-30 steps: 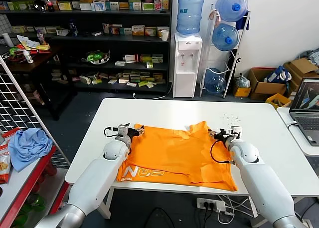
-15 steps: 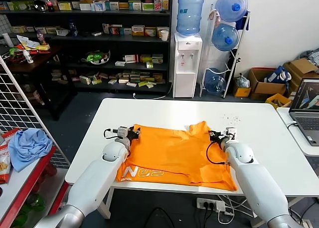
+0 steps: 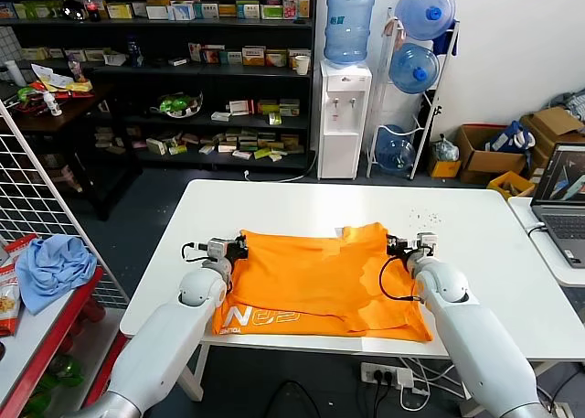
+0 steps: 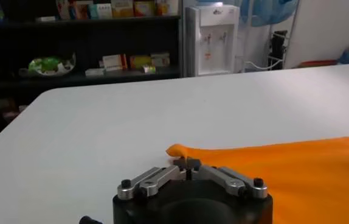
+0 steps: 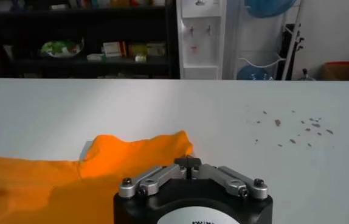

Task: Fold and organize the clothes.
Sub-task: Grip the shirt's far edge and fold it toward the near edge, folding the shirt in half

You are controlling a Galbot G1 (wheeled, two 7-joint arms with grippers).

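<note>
T-shirt (image 3: 315, 276) far edge pinched in closed jaws of left gripper (image 3: 239, 247) and right gripper (image 3: 391, 247).

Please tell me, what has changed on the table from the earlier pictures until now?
Both grippers, left gripper and right gripper, shut on the orange T-shirt's far corners, moved apart, the left one also toward the robot, pulling its far edge straighter and flatter. The white table and the near hem with white lettering stayed nearly unmoved.
</note>
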